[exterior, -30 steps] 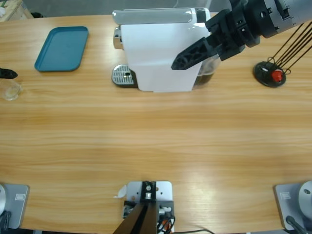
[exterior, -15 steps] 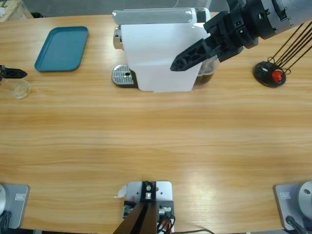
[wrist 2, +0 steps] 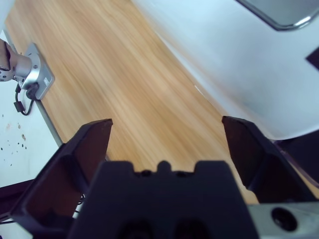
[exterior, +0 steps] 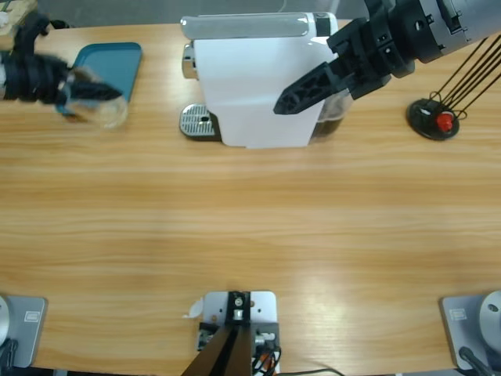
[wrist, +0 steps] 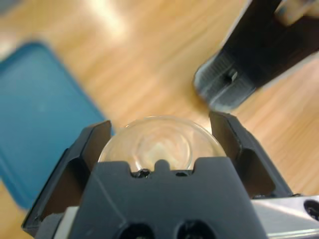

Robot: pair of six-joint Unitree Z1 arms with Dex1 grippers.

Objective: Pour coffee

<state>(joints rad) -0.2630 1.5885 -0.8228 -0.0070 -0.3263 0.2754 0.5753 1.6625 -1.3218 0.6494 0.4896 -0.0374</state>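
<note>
Clear glass shows between the black jaws of the left hand [wrist: 162,144]: a small tumbler [wrist: 162,144], pinched on both sides by the jaws and seen from above through its round mouth. No dark liquid can be made out in it, so the coffee cannot be located in these views. In the high view the left hand [exterior: 98,98] comes in from the bench's [exterior: 250,227] far left corner, blurred, with the tumbler [exterior: 109,113] at its tip just beside the near right corner of a teal tray [exterior: 106,66] that lies flat near that corner. In the left wrist view the tray [wrist: 40,114] fills the left side and the dark drip grate [wrist: 224,87] of the machine lies beyond the tumbler. A white coffee machine [exterior: 254,86] stands at the middle of the bench's far edge, a silver lid along its top and its perforated drip grate [exterior: 197,121] on its left side. The right hand [exterior: 301,90] reaches in from the far right corner, jaws spread wide and holding nothing, hanging over the machine's right part. Near the far right corner sits a black round base with a red piece [exterior: 434,119] and thin black rods rising from it. No brand, label or writing can be read anywhere.
</note>
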